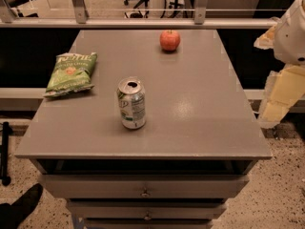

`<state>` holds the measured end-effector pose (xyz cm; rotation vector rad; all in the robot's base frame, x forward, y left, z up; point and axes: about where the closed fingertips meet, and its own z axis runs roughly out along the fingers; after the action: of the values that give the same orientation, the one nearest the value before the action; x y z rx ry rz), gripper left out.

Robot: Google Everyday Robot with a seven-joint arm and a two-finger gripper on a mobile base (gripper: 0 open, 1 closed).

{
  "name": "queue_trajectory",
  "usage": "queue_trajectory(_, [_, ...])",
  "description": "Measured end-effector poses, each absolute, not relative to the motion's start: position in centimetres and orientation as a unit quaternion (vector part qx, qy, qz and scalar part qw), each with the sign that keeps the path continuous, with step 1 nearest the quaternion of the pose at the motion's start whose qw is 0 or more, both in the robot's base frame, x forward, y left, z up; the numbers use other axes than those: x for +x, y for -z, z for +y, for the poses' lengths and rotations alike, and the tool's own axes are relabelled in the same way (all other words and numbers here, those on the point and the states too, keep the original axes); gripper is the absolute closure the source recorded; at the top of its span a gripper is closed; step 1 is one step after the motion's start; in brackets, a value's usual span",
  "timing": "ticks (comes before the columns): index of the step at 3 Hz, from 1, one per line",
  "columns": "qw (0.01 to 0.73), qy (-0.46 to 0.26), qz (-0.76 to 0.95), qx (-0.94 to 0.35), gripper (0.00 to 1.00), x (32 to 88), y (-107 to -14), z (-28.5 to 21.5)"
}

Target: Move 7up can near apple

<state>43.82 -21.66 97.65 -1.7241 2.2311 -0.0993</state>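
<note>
The can [131,103] stands upright near the front middle of the table [200,128]. My gripper [279,97] hangs off the table's right side, well apart from the can; it is fully open. Further left lies a bag [71,73]; the apple [170,40] sits by the far edge

7up can [131,104]: bright metal, glossy label.
apple [170,40]: smooth skin.
chip bag [71,73]: shiny, crinkled film.
desk [200,109]: smooth grey top, soft sheen.
gripper [278,99]: pale matt plastic, beside the desk's right edge.

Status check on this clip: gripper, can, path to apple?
Gripper beyond table right edge, touching nothing. 7up can upright, front centre. Apple far edge; path bare, chip bag off left.
</note>
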Motion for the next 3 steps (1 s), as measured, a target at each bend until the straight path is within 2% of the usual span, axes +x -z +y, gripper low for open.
queue_trajectory(2, [0.174,0.010,0.779,-0.602,0.00,44.3,-96.6,-20.0])
queue_trajectory(3, [0.208,-0.066,0.770,-0.600,0.00,45.7,-93.9,-14.8])
